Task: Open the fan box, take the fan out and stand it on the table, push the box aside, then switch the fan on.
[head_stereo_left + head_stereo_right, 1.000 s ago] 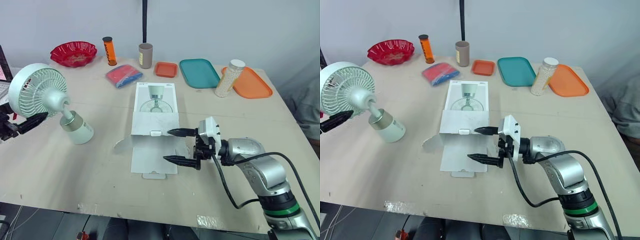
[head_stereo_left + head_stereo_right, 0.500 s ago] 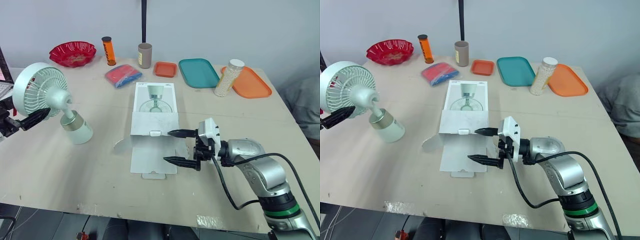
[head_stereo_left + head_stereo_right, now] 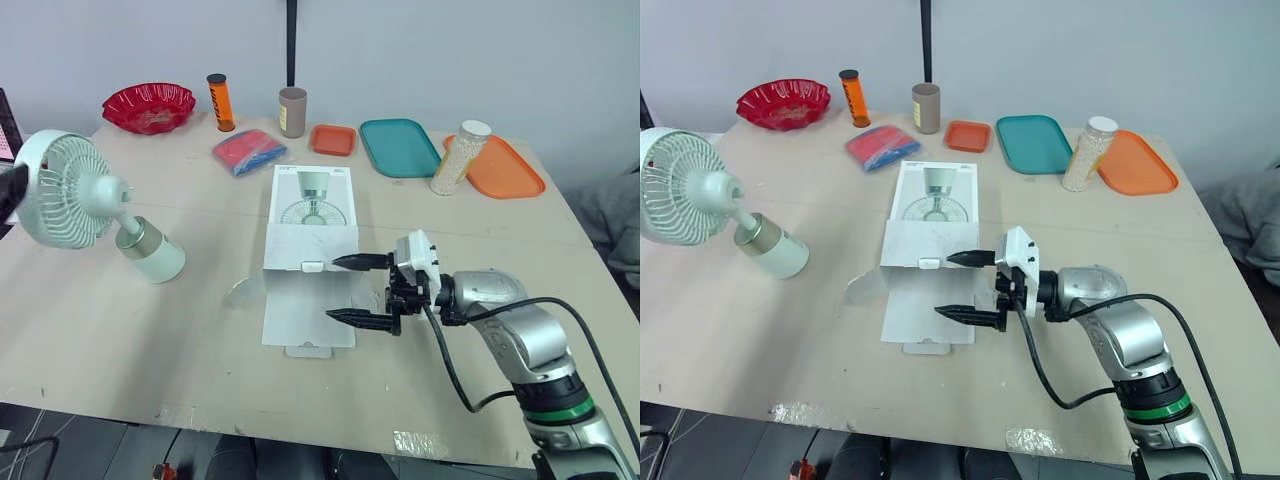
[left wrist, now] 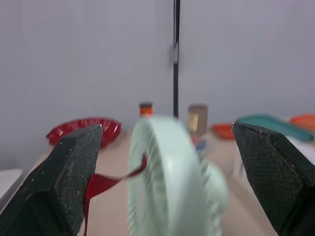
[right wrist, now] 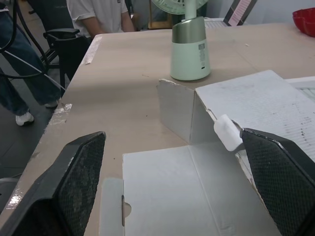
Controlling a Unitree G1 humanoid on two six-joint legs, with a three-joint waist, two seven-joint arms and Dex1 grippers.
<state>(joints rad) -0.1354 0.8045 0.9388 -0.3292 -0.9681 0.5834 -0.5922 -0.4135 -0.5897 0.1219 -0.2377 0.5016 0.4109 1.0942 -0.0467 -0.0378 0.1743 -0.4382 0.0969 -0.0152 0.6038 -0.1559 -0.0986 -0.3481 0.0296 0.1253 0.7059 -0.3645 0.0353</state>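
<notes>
Now: fan (image 3: 78,203) upright, desk (image 3: 150,335) 9 o'clock; L fingers (image 4: 64,187) wide, not gripping. Box (image 3: 308,250) centre, empty; R fingers (image 3: 355,320) wide at its 4 o'clock, prob. to push it aside.

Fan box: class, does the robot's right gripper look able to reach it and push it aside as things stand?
Probably yes. The right gripper hangs with jaws open over the open flap of the fan box, nothing between them, and the fan stands well off to the left.
</notes>
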